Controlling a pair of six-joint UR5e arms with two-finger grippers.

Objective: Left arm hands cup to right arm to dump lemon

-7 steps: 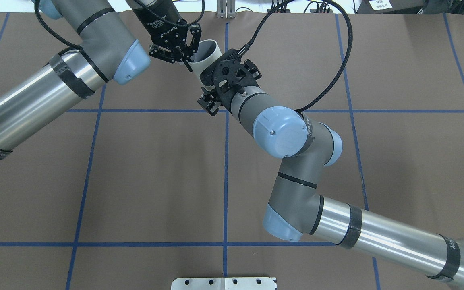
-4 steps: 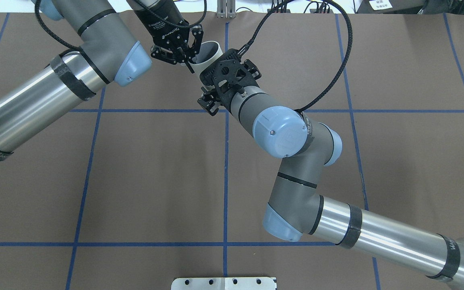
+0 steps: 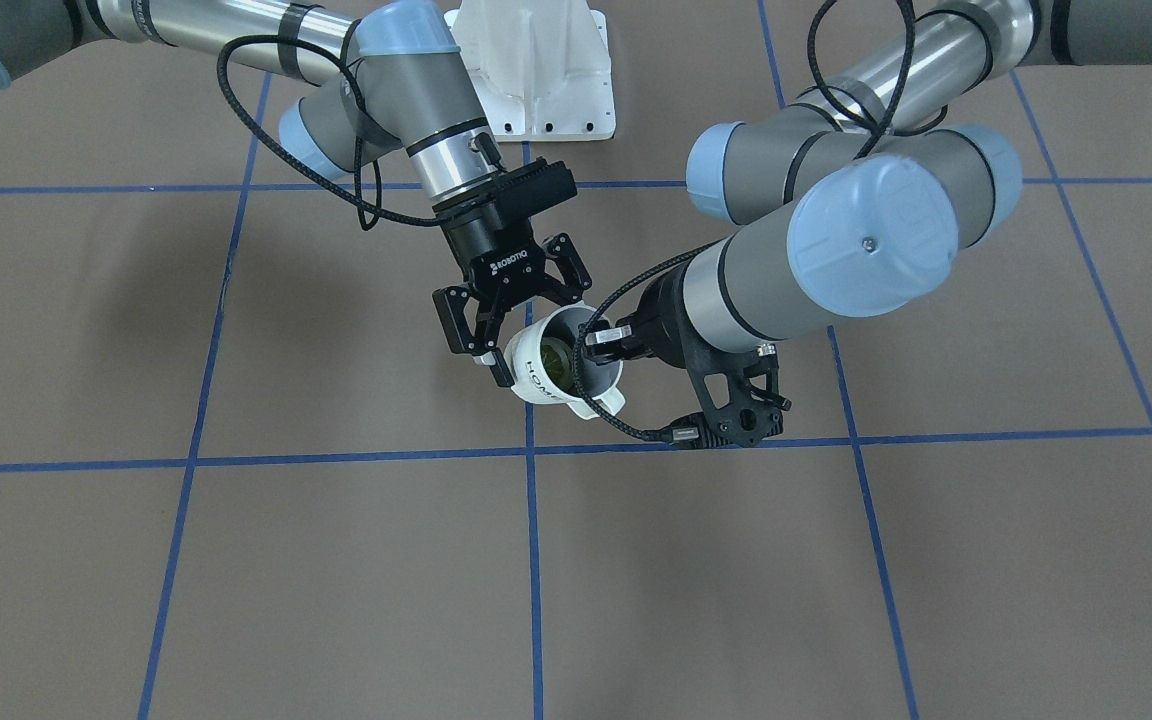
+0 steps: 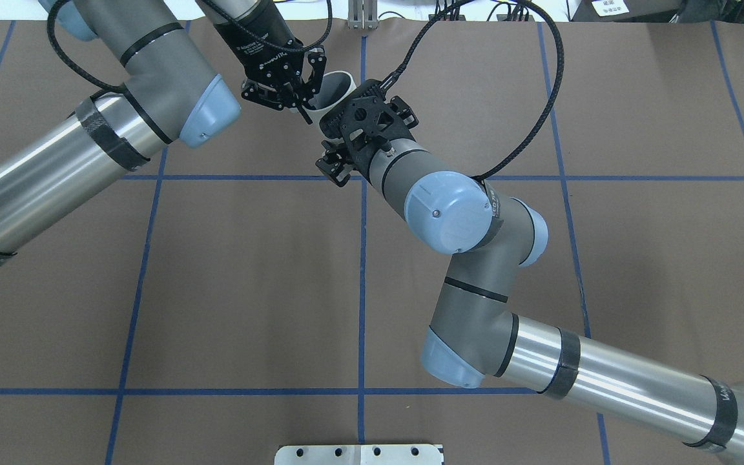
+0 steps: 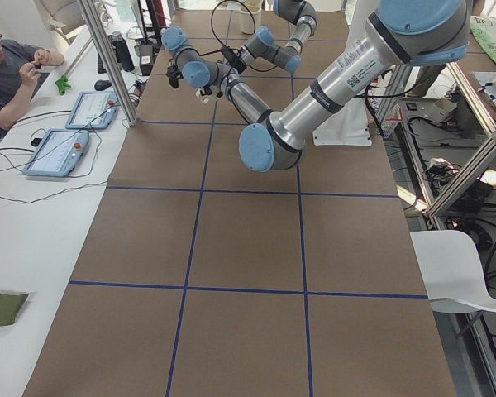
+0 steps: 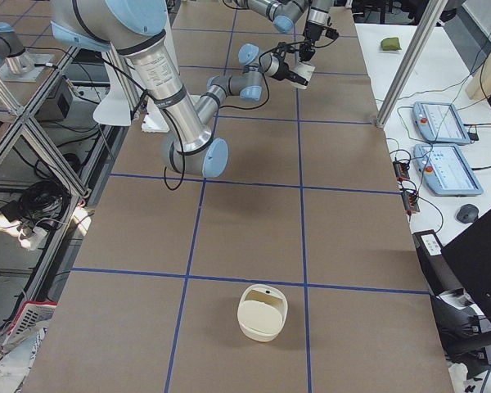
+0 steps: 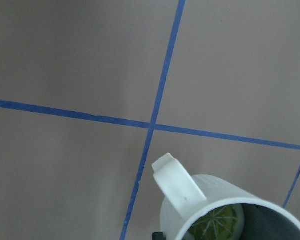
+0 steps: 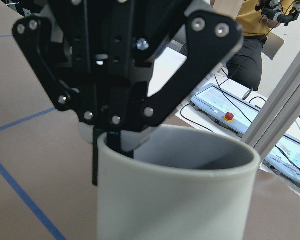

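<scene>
The cream-white cup [image 3: 539, 378] with black "HOME" lettering hangs tilted above the table at mid-far. The yellow-green lemon [image 3: 558, 362] lies inside it and also shows in the left wrist view [image 7: 217, 222]. My left gripper [image 3: 596, 345] is shut on the cup's rim, one finger inside and one outside, as the right wrist view [image 8: 110, 150] shows. My right gripper [image 3: 541, 335] is open, its fingers standing either side of the cup's body, apart from it. In the overhead view the cup [image 4: 340, 85] is half hidden under the right wrist. Its handle [image 7: 177, 187] points away from the left gripper.
A cream basket-like container [image 6: 262, 311] stands on the table toward the robot's right end. The white base plate [image 3: 536, 70] is at the robot's side. An operator [image 5: 8, 58] and tablets sit at a side table beyond the far edge. Aluminium posts [image 6: 413, 57] stand there.
The left arm has pushed the cup a little further toward and under the right wrist, between the open right fingers. The right arm has barely moved.
</scene>
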